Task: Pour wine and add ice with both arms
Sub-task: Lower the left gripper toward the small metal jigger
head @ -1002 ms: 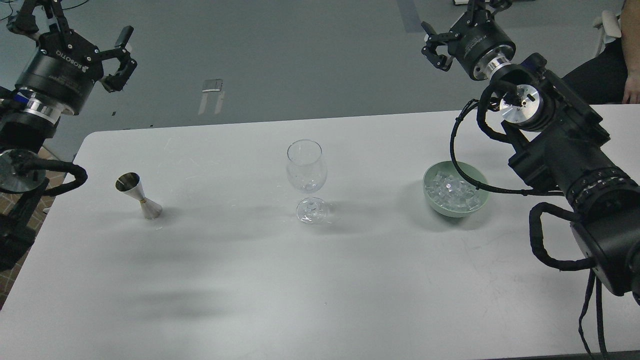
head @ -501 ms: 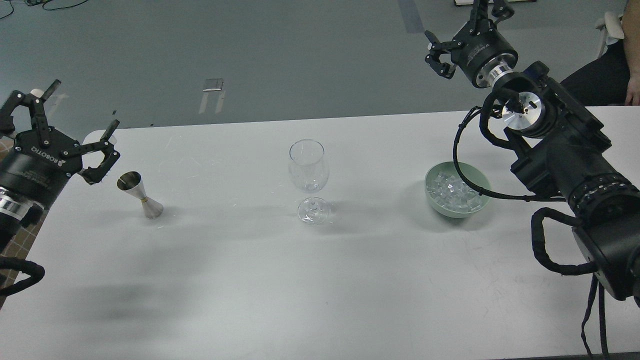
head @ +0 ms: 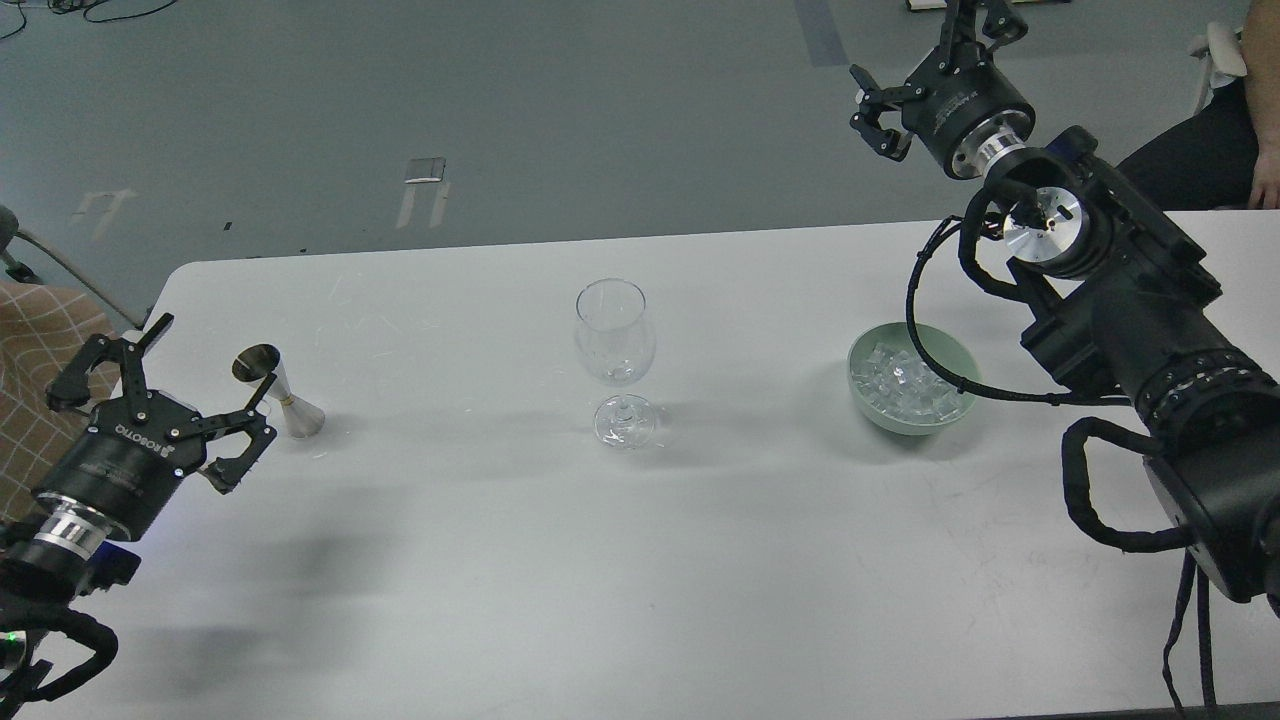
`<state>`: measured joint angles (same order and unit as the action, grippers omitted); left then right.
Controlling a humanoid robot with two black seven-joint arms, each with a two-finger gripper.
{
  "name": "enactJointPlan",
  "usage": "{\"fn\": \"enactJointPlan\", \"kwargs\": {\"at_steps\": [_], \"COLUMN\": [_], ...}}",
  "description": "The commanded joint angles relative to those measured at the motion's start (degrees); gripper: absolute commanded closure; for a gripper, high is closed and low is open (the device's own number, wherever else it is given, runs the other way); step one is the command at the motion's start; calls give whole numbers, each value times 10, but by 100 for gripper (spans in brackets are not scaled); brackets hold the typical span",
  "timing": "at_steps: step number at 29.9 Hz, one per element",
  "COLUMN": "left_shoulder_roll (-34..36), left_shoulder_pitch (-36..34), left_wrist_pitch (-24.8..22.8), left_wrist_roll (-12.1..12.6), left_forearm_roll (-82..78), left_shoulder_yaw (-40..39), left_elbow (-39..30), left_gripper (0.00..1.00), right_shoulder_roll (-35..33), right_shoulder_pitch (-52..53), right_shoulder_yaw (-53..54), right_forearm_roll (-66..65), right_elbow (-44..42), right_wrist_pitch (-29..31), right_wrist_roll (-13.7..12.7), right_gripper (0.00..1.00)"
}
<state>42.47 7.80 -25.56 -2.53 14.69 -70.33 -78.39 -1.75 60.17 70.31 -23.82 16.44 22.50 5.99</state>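
An empty clear wine glass (head: 615, 345) stands upright at the middle of the white table (head: 560, 580). A silver double-cone jigger (head: 281, 393) stands at the left; no liquid can be made out in it. A green bowl (head: 962, 355) at the right holds the ice (head: 905, 382), many small clear cubes. My left gripper (head: 216, 354) is open and empty, a hand's length above the table's left edge, its fingers just left of and in front of the jigger, not touching it. My right gripper (head: 925, 48) is open and empty, high beyond the table's far edge, behind the bowl.
My bulky right arm (head: 1130, 310) stretches over the table's right end, its cable looping over the bowl's far rim. A seated person (head: 1235, 140) is at the far right. A brown checked surface (head: 35, 340) lies off the table's left edge.
My left gripper has come down from high at the back left to a hand's length above the table beside the jigger, staying open. My right gripper has barely shifted.
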Motion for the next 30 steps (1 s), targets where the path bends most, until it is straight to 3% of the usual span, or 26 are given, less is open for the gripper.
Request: {"fn": "enactJointPlan", "kwargs": {"at_steps": [1, 6, 7, 8, 13, 18, 22, 24, 30], "left_shoulder_roll": [-24, -67, -79, -79, -113, -155, -172, -184, -194], "left_shoulder_pitch": [29, 49, 50, 50, 49, 42, 25, 9, -17], "left_wrist_pitch": [0, 28, 35, 35, 36, 48, 81, 114, 168], "left_wrist_roll": [11, 24, 24, 24, 27, 39, 44, 45, 58], "left_forearm_roll": [15, 24, 25, 25, 25, 25, 25, 25, 25], "left_shoulder_yaw": [-8, -8, -9, -9, -38, -71, -80, -80, -86], "left_elbow": [1, 8, 10, 10, 42, 47, 49, 60, 63], "left_gripper": [4, 14, 22, 22, 48, 53, 56, 62, 63], "right_shoulder_roll": [0, 0, 0, 0, 1, 1, 1, 0, 0], "right_shoulder_pitch": [-8, -12, -12, -12, -12, -13, -12, -13, -23], "right_shoulder_yaw": [0, 1, 1, 1, 0, 0, 0, -1, -1], "right_forearm_roll": [0, 0, 0, 0, -1, -1, -2, -2, -2], "right_elbow": [0, 1, 1, 1, 1, 1, 0, 0, 0], "right_wrist_pitch": [-1, -1, -1, -1, -2, -3, -3, -3, -3], "right_wrist_roll": [0, 0, 0, 0, 0, 1, 0, 0, 0], "right_gripper": [0, 0, 0, 0, 0, 0, 0, 0, 0]}}
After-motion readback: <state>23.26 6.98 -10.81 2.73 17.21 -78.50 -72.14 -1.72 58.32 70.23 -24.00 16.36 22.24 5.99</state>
